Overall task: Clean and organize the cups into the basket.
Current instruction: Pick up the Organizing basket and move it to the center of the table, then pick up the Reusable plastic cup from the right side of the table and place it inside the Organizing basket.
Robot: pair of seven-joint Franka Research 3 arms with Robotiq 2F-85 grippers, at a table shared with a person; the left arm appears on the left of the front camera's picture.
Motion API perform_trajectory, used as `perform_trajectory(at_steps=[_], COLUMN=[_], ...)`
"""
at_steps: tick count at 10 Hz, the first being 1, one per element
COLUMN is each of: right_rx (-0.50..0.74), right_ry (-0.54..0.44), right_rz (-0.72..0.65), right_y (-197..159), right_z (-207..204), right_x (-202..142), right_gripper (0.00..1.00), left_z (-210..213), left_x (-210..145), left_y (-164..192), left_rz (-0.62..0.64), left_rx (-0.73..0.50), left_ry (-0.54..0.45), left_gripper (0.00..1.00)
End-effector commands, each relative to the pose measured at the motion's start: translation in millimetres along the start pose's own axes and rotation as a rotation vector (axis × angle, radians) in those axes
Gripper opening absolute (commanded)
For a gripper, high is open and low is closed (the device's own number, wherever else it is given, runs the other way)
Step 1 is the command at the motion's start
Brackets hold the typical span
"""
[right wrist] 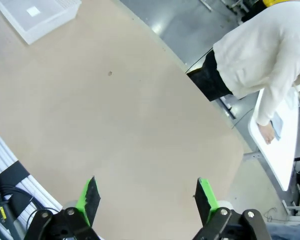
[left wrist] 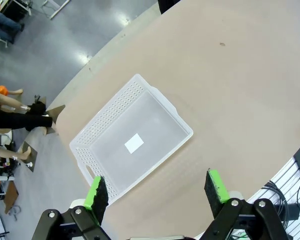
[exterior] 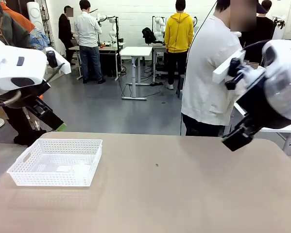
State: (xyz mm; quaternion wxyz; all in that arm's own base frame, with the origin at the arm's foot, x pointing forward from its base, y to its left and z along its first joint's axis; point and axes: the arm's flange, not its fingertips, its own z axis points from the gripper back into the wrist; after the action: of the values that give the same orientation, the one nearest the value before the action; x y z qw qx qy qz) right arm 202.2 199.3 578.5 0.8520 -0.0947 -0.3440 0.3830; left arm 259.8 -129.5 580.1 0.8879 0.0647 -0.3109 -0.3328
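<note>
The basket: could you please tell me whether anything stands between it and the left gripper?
Nothing visible does: the left gripper hangs open above the basket, with only air between them.

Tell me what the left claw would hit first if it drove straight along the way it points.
Probably the basket, at or near the rim closest to the open left claw. Depth is unclear from the wrist view, so it might instead land on the table just beside that rim.
</note>
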Motion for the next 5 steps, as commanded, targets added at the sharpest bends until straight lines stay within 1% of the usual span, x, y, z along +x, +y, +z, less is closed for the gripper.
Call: perform_trajectory(at_steps=[1,3,4,5], right_rx=[0.042,0.042,0.030,0.294], right_ry=[0.016,0.016,0.018,-0.069], right_rz=[0.016,0.016,0.001,-0.189], right_y=[-8,-8,-3,-39], right_z=[-50,-50,-28,-38], right_x=[14,14,8,9], right_gripper=[1.00,1.00,1.00,1.00], left_z=[-27,-27,-17,-24], left_x=[5,5,2,7], left_y=[-1,-1,-1,25], left_rz=[-0.006,-0.006,-0.004,0.183], left_rx=[-0.023,-0.023,-0.018,-0.464], left_ry=[0.035,0.035,0.034,-0.100], left_gripper=[1.00,1.00,1.00,1.00])
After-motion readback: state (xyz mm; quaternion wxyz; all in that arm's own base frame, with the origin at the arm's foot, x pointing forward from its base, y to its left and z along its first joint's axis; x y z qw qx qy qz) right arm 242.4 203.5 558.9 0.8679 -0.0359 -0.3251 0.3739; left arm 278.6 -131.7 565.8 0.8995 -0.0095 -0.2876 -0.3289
